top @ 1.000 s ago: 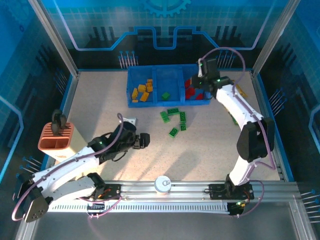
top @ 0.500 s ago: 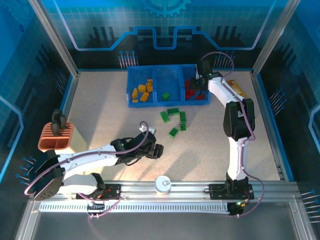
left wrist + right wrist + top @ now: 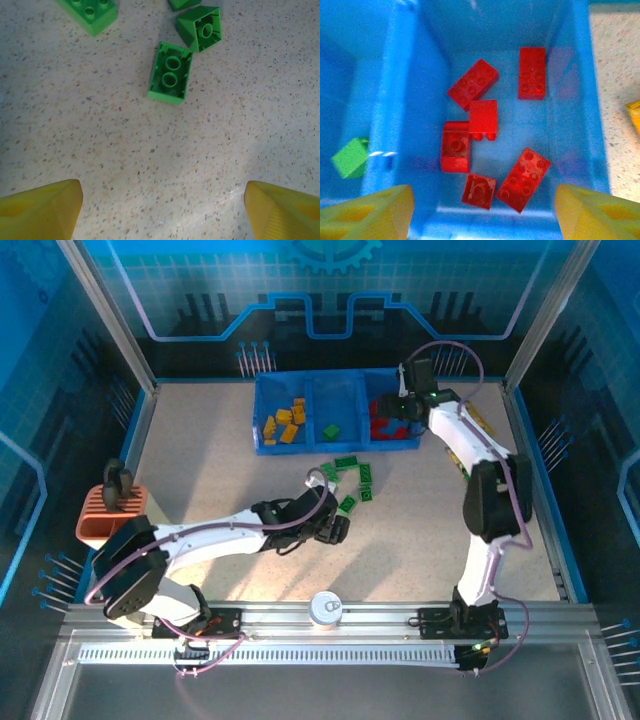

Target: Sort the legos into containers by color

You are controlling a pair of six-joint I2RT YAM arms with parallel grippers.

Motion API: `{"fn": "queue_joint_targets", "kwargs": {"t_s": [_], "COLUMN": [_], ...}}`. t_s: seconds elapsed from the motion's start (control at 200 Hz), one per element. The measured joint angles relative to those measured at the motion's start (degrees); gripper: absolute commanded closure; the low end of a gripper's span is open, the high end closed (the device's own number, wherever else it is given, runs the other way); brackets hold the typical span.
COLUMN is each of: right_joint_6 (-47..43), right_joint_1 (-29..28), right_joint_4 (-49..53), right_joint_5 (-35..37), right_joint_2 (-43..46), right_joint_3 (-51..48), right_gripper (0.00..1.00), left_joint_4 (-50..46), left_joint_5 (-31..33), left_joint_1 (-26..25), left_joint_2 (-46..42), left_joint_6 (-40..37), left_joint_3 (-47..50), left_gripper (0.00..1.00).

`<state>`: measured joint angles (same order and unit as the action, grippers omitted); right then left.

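Now the left gripper (image 3: 335, 528), fingers spread and empty, has swung right to the loose green bricks (image 3: 347, 504) lying on the table near the blue tray (image 3: 310, 446), apparently about to grasp one, while the right gripper (image 3: 400, 406) hangs spread above the red bricks (image 3: 470, 90) in the right compartment

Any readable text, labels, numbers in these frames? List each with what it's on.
None readable.
Green legos: no legible marking on studs or undersides.
Red legos in the tray: same.
Back panel: gear and line graphics, no words.
Yellow packet right of the tray: no print legible.
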<state>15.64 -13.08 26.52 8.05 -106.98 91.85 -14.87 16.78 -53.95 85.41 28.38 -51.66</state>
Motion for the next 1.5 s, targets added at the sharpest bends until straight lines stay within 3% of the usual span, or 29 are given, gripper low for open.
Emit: {"fn": "queue_joint_targets", "kwargs": {"t_s": [0.24, 0.575, 0.83, 0.99, 1.076, 1.301, 1.501], "right_joint_6": [2.2, 5.7, 7.9, 8.9, 9.0, 9.9, 10.8], "right_joint_1": [-2.5, -3.0, -3.0, -3.0, -3.0, -3.1, -5.5], "right_joint_4": [-7.0, -9.1, -10.6, -10.6, -10.6, -10.8, -11.2], "right_joint_5": [-0.2, -0.1, -0.2, -0.4, -0.6, -1.0, -1.2], "right_joint_2": [19.6, 30.8, 35.3, 37.1, 38.2, 41.5, 41.5], "right_joint_3": [-17.7, -37.4, -43.8, -46.2, -46.8, -48.7, -52.2], "right_gripper": [0.24, 0.25, 0.25, 0.25, 0.25, 0.25, 0.25], "left_joint_4": [0.1, -0.5, -1.2, -2.0, -2.1, -3.7, -4.3], "left_joint_5": [-3.3, -6.8, -8.4, -8.2, -8.0, -7.4, -7.4], "left_joint_1": [2.4, 6.0, 7.1, 7.2, 7.2, 8.0, 14.6], "left_joint_2": [10.7, 21.7, 26.9, 28.2, 28.3, 25.5, 21.9], "left_joint_6": [-2.6, -5.9, -7.4, -8.1, -7.9, -9.1, -9.4], "left_joint_3": [-8.2, -16.3, -19.6, -21.0, -21.4, -22.0, -29.3], "left_gripper": [0.18, 0.28, 0.35, 0.57, 0.63, 0.65, 0.66]}}
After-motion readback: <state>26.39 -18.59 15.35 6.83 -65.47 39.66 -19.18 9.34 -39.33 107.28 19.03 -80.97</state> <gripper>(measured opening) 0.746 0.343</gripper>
